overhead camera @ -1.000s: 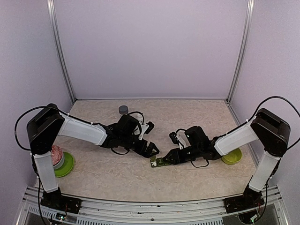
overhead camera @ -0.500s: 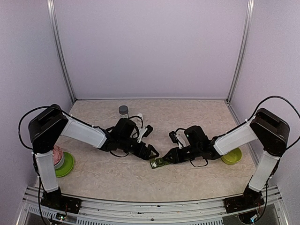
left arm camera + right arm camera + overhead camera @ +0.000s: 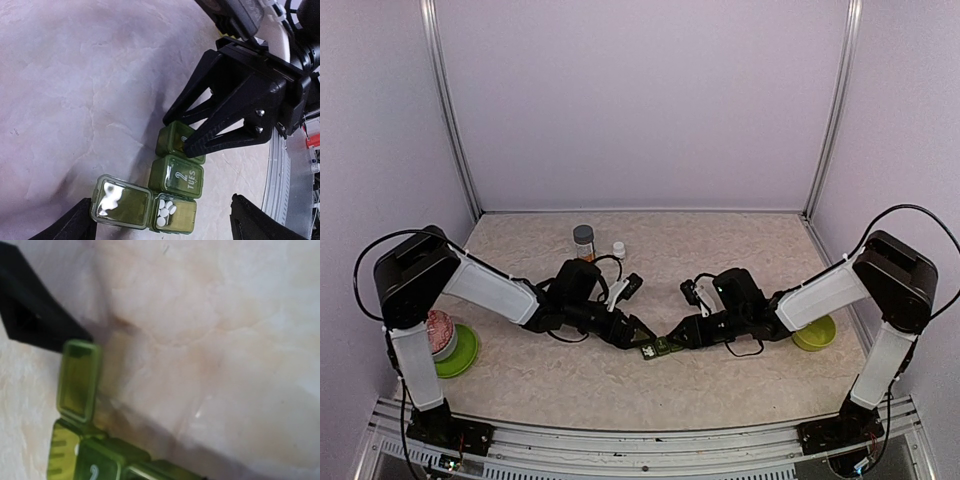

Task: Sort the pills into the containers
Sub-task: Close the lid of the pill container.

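Olive-green pill box (image 3: 176,181) is sitting on the tabletop (image 3: 75,75): three joined squares, near one flipped open and showing white pills (image 3: 165,212). Left gripper (image 3: 640,337) jaws are gaping wide around it, holding nothing. Right gripper (image 3: 178,134) jaws are resting slightly parted on the far compartment, can't tell if they're pinching.

A beige, marbled table top (image 3: 740,250) is seen, and just towards 6 o'clock from its middle a dark olive-green pill box (image 3: 658,347) is laid flat, one lid flipped open over white pills (image 3: 165,212) and the next compartment, marked "2 TUES", kept shut. At 11 o'clock an amber bottle with a grey cap (image 3: 583,240) is stood upright, with a small white bottle (image 3: 618,249) just beside it at its 3 o'clock. A lime-green bowl (image 3: 817,335) is set at 4 o'clock, and a lime-green dish (image 3: 460,352) is placed at 8 o'clock.
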{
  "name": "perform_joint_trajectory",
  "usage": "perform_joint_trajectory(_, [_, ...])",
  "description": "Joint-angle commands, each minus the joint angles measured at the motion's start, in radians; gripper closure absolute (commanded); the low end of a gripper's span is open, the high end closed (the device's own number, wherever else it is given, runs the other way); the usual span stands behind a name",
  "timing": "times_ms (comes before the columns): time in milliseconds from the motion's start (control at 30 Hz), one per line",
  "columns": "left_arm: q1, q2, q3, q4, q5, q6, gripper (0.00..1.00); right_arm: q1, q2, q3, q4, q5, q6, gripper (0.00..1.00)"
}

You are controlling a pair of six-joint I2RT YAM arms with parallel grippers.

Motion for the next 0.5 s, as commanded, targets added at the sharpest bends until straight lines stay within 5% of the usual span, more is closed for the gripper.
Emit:
perform_joint_trajectory(0, [-0.002, -0.058, -0.028, 0.094, 0.071, -0.007, 0.11, 0.011, 0.032, 0.004, -0.047, 0.031, 0.000, 0.66])
perform_joint_trajectory(467, [-0.057, -0.106, -0.059, 0.126, 0.135, 0.038, 0.14, 0.014, 0.041, 0.011, -0.054, 0.030, 0.000, 0.66])
